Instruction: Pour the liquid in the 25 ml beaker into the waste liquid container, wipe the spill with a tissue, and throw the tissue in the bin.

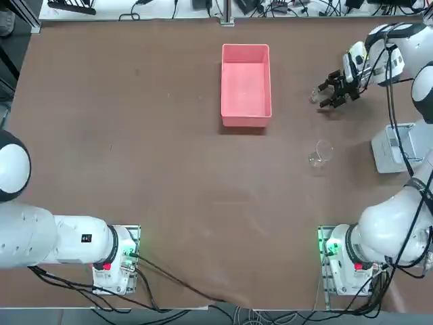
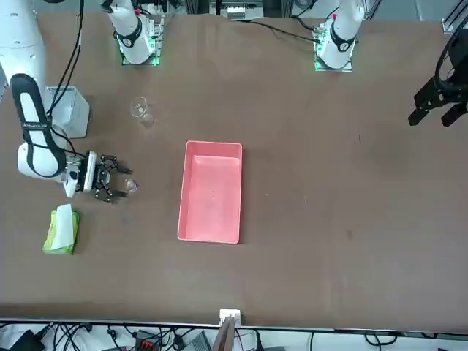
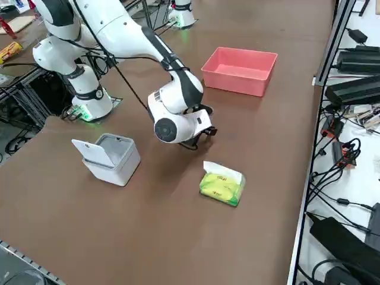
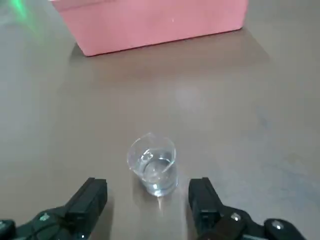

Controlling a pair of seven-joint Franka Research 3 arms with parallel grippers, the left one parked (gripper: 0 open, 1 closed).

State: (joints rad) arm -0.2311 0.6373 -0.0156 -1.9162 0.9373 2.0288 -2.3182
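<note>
where cables edge the room, brown table [image 1: 135, 135], right tool [image 4: 150, 200] open

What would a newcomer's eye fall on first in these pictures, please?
Probably the pink waste liquid container, alone mid-table. Next, the right pincer, low over the table and open, with the tiny 25 ml beaker upright just ahead of its fingertips, not yet gripped. A yellow-green tissue pack lies nearby.
</note>
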